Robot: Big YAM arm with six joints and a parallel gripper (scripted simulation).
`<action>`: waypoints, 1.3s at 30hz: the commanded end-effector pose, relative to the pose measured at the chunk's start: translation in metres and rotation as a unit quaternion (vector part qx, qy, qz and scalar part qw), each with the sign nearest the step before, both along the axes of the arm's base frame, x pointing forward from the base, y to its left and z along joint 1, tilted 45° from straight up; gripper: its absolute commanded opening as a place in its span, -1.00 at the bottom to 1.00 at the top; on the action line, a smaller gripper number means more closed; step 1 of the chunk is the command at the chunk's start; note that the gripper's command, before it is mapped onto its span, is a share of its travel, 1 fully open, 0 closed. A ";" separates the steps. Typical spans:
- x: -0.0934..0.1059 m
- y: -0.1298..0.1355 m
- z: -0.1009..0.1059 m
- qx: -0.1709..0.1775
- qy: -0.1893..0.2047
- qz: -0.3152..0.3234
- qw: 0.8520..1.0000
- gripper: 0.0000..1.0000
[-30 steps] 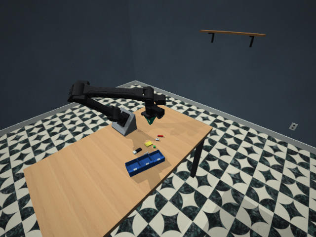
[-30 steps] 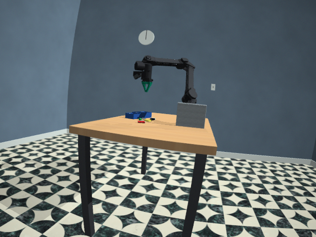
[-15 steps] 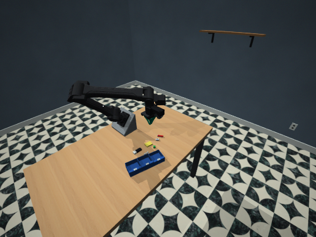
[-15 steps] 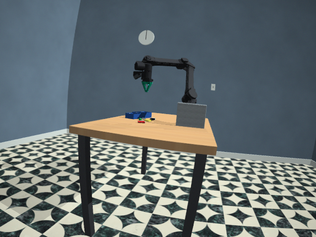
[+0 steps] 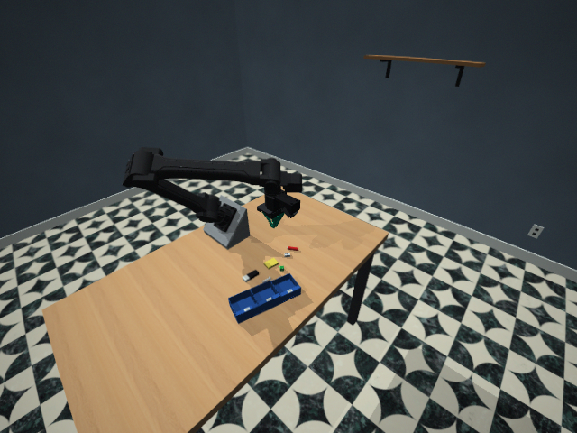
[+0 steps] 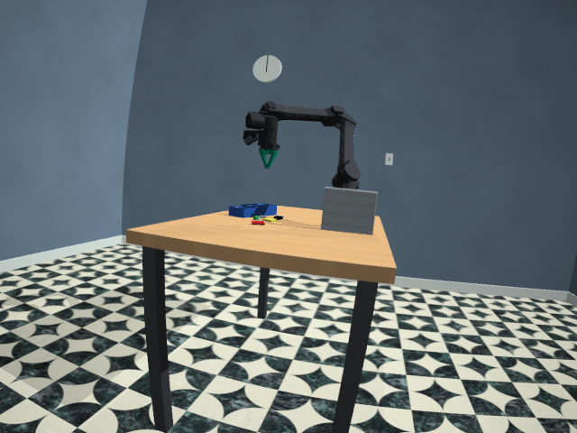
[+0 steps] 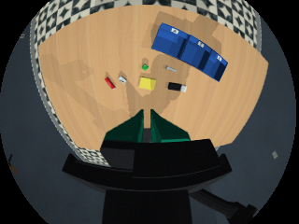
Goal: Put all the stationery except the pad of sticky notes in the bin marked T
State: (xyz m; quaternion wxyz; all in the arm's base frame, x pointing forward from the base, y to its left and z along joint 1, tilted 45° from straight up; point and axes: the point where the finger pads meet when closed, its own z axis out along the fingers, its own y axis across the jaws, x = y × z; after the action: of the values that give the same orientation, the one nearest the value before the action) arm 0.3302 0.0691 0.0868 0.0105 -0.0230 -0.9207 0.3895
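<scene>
Green-fingered black gripper (image 5: 275, 222) high above the wooden table (image 5: 140, 298), fingers slightly apart with nothing between them, probably raised for an overview. Small stationery pieces scattered near the yellow pad of sticky notes (image 5: 270, 262), just beside the blue three-compartment bin (image 5: 242, 311); bin letters unreadable.

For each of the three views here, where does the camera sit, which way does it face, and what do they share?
Top: high, off one long side of the table, looking down at the whole arm.
Exterior: low, level with the table end by the arm's grey base, facing the wall.
Wrist: on the arm, looking down past the slightly open, empty gripper.
All three share the blue bin and the yellow pad.
</scene>
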 end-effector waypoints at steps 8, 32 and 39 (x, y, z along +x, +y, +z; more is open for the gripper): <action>0.024 0.009 0.023 0.017 -0.028 0.001 0.999 -0.81; 0.039 -0.160 0.052 0.002 -0.127 -0.107 0.986 -0.81; 0.064 -0.217 0.083 0.001 -0.150 -0.106 0.983 -0.81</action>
State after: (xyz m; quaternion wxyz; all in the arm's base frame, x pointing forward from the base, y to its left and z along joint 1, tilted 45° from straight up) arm 0.3701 -0.1265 0.1406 -0.0571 -0.1922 -0.9001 0.3868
